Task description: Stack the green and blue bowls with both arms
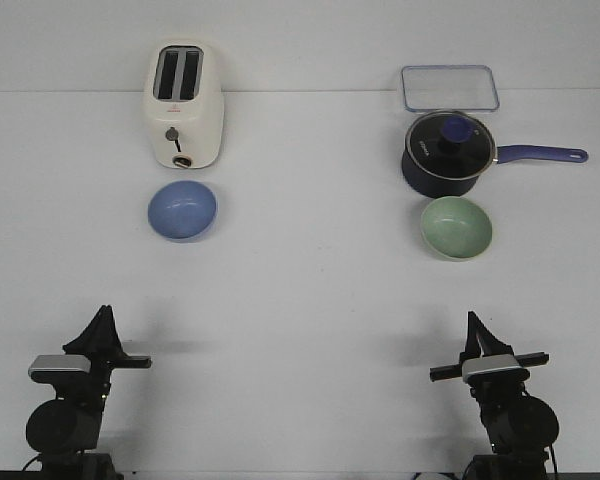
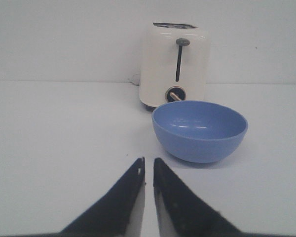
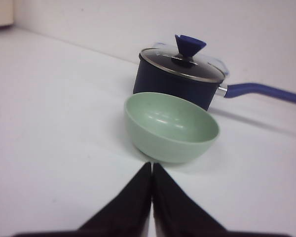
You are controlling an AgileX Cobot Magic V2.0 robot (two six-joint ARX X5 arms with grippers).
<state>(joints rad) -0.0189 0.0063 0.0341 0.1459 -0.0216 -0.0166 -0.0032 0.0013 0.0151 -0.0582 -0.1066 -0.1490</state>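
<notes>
front view: a plain white table (image 1: 300, 300) fills the frame, meeting a white wall along the top. the left pincer (image 1: 103, 318) sits at lower left and the right pincer (image 1: 473, 325) at lower right, both low, pointing up the frame. the blue bowl (image 1: 183, 210) lies left of centre, just below a cream toaster (image 1: 183, 105); the green bowl (image 1: 457, 227) lies right of centre, just below a dark blue saucepan (image 1: 448, 153), with a clear tray (image 1: 449, 88) above it. both bowls are well apart from the pincers.

left wrist view: pincer (image 2: 148, 165) tips nearly together, a thin gap between; the blue bowl is right of centre, apart from the tips.

right wrist view: pincer (image 3: 152, 168) pressed together, empty; the green bowl sits at centre, near the tips.
</notes>
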